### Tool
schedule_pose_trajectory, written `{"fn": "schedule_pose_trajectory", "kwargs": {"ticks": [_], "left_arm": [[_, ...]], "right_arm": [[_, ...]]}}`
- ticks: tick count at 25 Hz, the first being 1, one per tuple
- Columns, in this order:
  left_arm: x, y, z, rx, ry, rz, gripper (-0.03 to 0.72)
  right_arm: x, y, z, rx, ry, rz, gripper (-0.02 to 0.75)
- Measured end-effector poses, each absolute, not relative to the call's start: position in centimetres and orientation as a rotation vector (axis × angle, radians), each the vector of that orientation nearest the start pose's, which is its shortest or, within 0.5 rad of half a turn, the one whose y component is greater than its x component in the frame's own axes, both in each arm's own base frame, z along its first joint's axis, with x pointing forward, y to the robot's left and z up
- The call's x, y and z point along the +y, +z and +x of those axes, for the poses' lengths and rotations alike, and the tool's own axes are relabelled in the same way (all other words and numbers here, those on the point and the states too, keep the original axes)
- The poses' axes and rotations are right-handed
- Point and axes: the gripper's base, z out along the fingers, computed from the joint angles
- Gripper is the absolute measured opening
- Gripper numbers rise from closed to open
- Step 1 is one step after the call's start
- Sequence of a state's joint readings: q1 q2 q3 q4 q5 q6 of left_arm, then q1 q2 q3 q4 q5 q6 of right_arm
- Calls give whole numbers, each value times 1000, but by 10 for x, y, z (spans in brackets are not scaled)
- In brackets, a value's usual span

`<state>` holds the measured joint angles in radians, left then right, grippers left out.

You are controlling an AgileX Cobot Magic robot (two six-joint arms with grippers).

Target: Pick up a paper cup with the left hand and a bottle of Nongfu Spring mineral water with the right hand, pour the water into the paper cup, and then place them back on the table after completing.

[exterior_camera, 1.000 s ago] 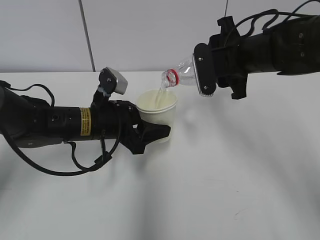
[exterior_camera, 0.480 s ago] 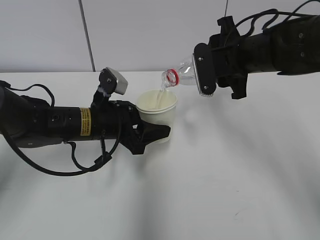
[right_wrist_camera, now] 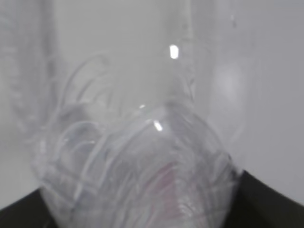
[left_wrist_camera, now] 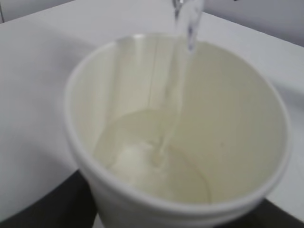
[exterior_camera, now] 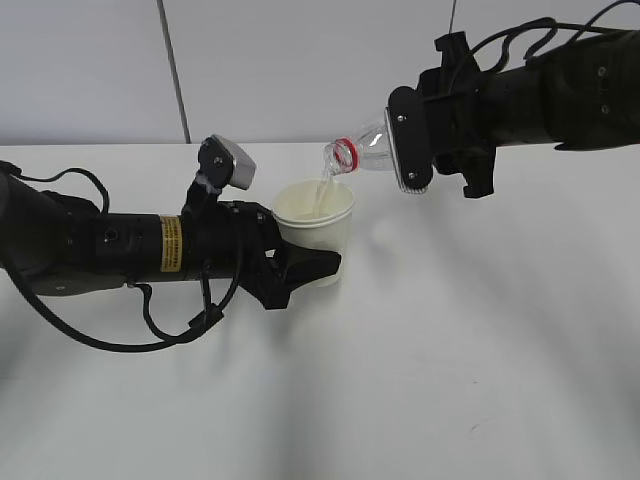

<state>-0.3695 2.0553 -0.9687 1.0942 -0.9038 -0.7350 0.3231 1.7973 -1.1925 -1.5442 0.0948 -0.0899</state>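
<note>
The left hand (exterior_camera: 300,268) reaches in from the left, clasping the paper cup (exterior_camera: 315,228) just above the table (exterior_camera: 450,340). From the right, the right hand (exterior_camera: 425,140) holds the bottle (exterior_camera: 362,148) tilted — its mouth above the cup's opening. The water (left_wrist_camera: 183,71) falls into the cup, pooling at its bottom.

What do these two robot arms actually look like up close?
Both are black. The left arm is a thick tube with a yellow sticker, looping black cables beneath, and a small grey camera block on top; its gripper has pointed black fingers. The right arm is bulkier, with black cables over it and a black plate at the wrist.
</note>
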Motion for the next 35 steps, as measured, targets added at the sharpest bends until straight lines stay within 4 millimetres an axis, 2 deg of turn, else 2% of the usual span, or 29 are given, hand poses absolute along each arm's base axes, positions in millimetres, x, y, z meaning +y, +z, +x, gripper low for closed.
{"fn": "schedule_pose_trajectory", "kwargs": {"ticks": [35], "left_arm": [[-195, 126, 330, 1778, -922, 968, 410]], "right_arm": [[121, 240, 390, 1283, -877, -1808, 445]]}}
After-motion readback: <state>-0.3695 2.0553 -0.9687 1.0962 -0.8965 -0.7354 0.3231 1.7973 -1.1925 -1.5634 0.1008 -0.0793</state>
